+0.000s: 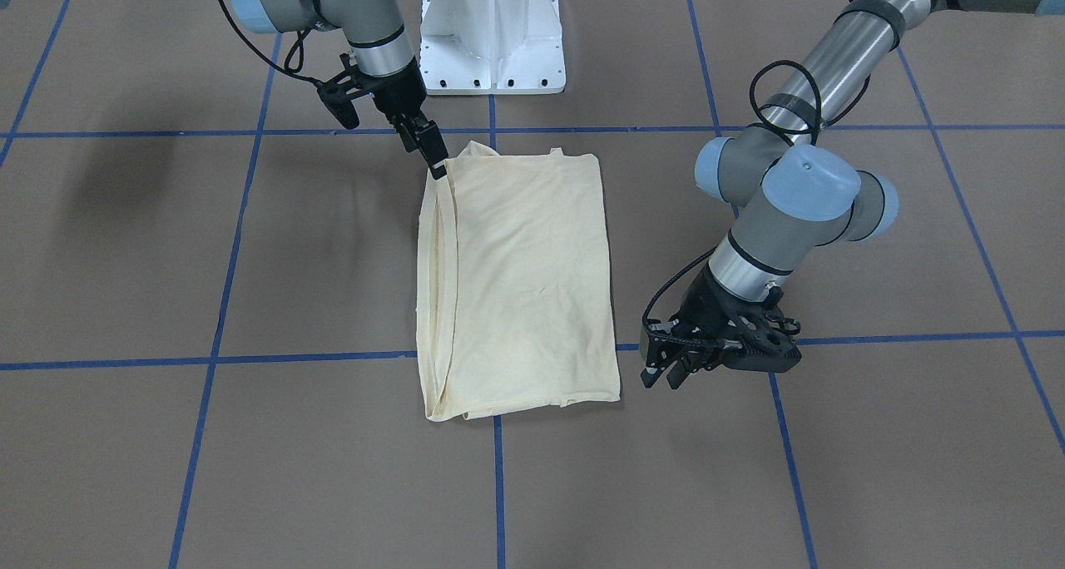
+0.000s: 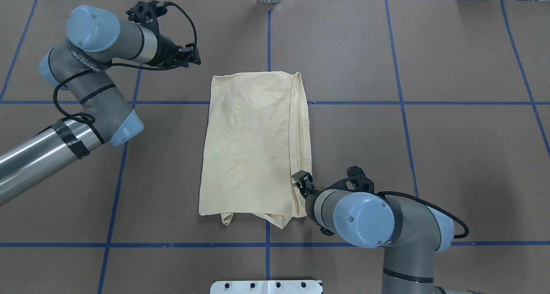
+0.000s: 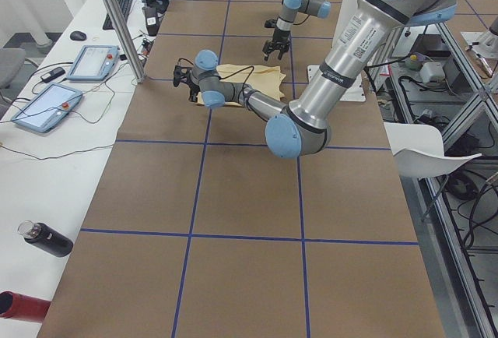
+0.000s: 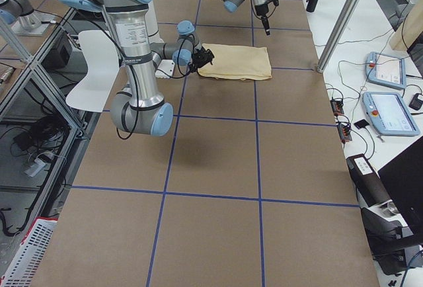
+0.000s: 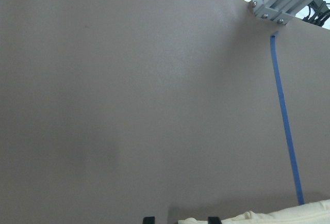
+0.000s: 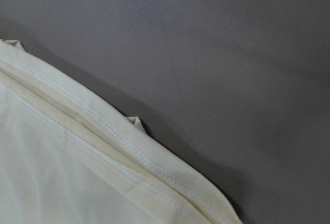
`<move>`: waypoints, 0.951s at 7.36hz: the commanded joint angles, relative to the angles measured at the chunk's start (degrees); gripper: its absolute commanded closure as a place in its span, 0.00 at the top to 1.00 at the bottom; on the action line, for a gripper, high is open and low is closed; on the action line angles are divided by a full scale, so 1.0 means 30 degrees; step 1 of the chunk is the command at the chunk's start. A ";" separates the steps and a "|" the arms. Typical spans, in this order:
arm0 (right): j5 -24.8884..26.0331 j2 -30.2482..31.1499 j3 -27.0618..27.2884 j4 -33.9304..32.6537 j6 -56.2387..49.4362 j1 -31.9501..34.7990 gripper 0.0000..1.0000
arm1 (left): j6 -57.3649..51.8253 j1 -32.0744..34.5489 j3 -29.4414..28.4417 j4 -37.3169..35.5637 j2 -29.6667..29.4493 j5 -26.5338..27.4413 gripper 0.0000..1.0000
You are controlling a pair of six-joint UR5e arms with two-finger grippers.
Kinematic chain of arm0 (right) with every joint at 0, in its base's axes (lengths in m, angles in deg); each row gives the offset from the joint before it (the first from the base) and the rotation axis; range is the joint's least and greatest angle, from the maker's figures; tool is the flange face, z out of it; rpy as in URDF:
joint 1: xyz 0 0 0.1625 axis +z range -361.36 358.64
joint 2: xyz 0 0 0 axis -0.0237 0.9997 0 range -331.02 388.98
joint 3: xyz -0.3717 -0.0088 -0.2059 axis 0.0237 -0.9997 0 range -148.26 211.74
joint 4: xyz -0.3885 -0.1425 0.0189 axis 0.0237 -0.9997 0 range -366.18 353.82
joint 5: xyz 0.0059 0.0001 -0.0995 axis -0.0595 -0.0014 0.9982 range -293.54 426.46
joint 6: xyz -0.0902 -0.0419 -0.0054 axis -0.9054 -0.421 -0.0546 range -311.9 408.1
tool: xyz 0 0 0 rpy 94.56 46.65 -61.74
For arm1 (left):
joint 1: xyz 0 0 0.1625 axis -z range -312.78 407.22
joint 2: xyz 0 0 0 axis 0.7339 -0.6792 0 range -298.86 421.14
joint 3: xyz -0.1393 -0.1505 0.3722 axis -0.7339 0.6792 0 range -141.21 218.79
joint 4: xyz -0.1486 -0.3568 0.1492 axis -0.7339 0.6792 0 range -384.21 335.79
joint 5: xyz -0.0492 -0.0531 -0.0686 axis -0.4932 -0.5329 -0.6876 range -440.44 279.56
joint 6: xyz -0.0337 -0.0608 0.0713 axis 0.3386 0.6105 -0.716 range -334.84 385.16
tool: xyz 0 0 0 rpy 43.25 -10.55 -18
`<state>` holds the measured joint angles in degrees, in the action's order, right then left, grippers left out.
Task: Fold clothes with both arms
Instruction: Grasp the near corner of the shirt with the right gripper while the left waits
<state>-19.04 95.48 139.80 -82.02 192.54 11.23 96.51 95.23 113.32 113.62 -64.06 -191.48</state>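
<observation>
Seen from above, with the pedestal base (image 2: 266, 286) at 6 o'clock on the table (image 2: 429, 156), the shirt (image 2: 253, 143) lies flat at the centre. Its long sides run from 12 to 6, and its layered edges lie along the 3 o'clock side. The left gripper (image 2: 197, 57) is off the cloth at 10 o'clock, near the shirt's far left corner. The right gripper (image 2: 303, 180) is at 5 o'clock, at the shirt's layered edge close to the near right corner.

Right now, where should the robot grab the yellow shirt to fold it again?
Probably the two corners of one short end, from outside it: the shirt lies flat as a long rectangle, and the right gripper sits at one corner.
</observation>
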 commanded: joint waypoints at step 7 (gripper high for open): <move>0.0141 -0.1895 -0.2124 -0.0647 0.2568 -0.0709 0.99 | 0.0327 -0.0038 0.0881 -0.0004 0.0572 0.0040 0.47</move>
<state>-18.48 89.77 133.74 -83.90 200.30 9.53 97.40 95.13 115.95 113.58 -62.33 -191.36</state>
